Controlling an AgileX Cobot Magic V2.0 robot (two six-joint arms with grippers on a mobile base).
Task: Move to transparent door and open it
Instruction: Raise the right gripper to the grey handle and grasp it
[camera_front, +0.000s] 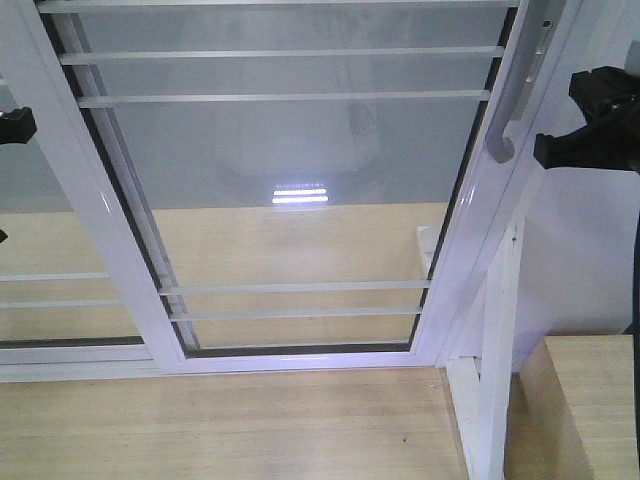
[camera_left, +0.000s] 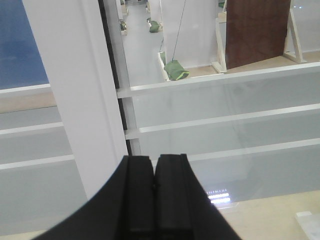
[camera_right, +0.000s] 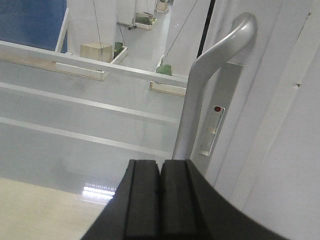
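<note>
The transparent door (camera_front: 300, 180) fills the front view: clear glass in a white frame with thin white bars across it. Its curved grey pull handle (camera_front: 512, 100) is on the right stile and shows close up in the right wrist view (camera_right: 210, 80). My right gripper (camera_right: 160, 167) is shut and empty, just short of the handle's lower part; its black body (camera_front: 590, 125) sits right of the handle. My left gripper (camera_left: 154, 162) is shut and empty, facing the door's left white stile (camera_left: 80, 100); its black body (camera_front: 15, 125) shows at the left edge.
A second white-framed glass panel (camera_front: 50, 250) without a handle lies left of the door. A slanted white brace post (camera_front: 497, 350) and a wooden box (camera_front: 590, 400) stand at the lower right. Wooden floor (camera_front: 220, 420) lies in front of the door's sill.
</note>
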